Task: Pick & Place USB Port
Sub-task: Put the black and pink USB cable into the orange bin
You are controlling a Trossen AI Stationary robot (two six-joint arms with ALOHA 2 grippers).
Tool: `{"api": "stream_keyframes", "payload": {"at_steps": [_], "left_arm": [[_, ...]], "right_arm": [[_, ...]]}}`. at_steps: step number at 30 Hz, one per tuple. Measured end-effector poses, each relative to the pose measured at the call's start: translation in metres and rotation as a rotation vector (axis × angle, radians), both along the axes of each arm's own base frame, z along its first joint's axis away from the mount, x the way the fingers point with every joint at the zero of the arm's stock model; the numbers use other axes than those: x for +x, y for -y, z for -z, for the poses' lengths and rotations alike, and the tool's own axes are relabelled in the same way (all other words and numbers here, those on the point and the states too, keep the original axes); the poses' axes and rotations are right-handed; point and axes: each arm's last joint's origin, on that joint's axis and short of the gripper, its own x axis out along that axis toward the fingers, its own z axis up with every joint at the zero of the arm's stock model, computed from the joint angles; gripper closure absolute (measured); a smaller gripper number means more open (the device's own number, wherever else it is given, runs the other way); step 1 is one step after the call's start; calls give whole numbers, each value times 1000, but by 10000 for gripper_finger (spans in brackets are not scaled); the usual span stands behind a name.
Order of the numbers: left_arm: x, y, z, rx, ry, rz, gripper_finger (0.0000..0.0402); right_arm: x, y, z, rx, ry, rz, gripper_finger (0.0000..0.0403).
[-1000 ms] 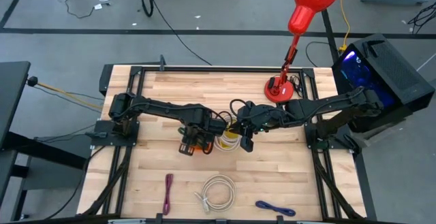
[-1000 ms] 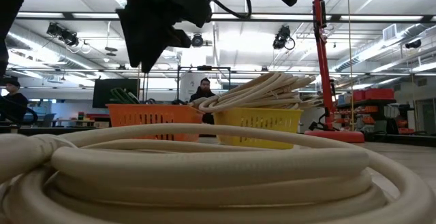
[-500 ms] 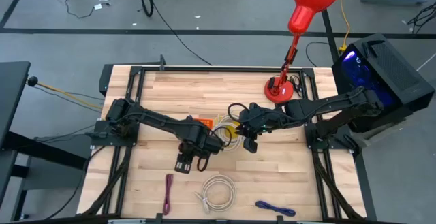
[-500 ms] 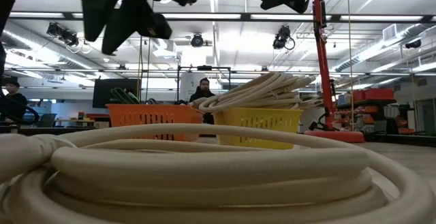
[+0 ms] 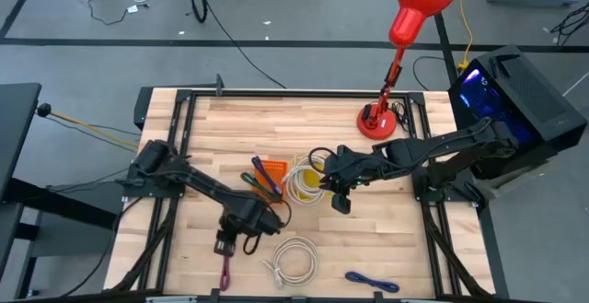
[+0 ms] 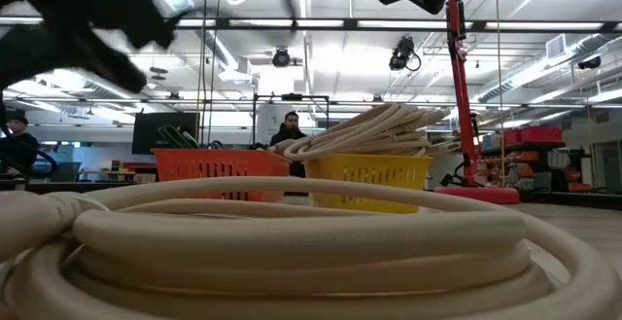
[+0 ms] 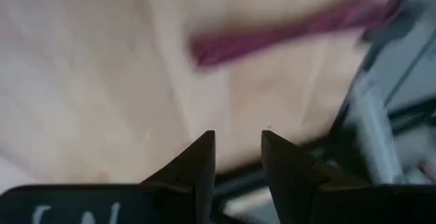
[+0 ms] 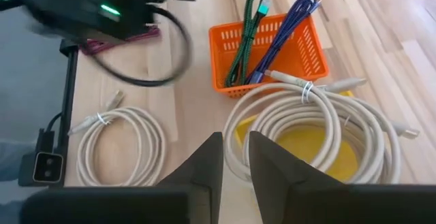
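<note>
My left gripper [image 5: 224, 244] hangs over the near left of the table, just on the far side of the maroon cable [image 5: 225, 263], which also shows in the left wrist view as a blurred maroon cable [image 7: 286, 30]. Its fingers stand a narrow gap apart and hold nothing. My right gripper [image 5: 341, 201] hovers beside the yellow basket [image 5: 313, 191], fingers close together and empty. A white coiled cable [image 8: 306, 115] lies in the yellow basket [image 8: 310, 152]. The orange basket [image 8: 272, 50] holds a green and a purple cable. Another white coil [image 5: 294, 259] lies flat on the near table.
A blue cable [image 5: 373, 282] lies near the near edge to the right. A red desk lamp [image 5: 377, 119] stands at the far right. In the low view the white coil [image 6: 292, 232] fills the foreground before both baskets. People show in the room behind.
My left gripper has swung from above the orange basket toward the table's near edge and leftward, ending next to the maroon cable; the orange basket with its cables is now uncovered. My right gripper has stayed almost in place beside the yellow basket.
</note>
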Motion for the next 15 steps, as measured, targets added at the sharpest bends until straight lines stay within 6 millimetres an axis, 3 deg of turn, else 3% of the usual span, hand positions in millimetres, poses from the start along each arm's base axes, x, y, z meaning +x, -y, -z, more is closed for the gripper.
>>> {"api": "stream_keyframes", "payload": {"at_steps": [4,7,11,15], "left_arm": [[2,11,-26,-1,212,-164,280],[-10,10,-41,104,276,-241,285],[-46,14,-32,130,270,-380,293],[-81,35,-23,-61,397,-656,293]], "right_arm": [[0,0,0,25,4,27,328],[1,-2,-1,50,11,46,328],[1,-6,-2,55,36,90,328],[1,-10,-5,80,72,152,328]]}}
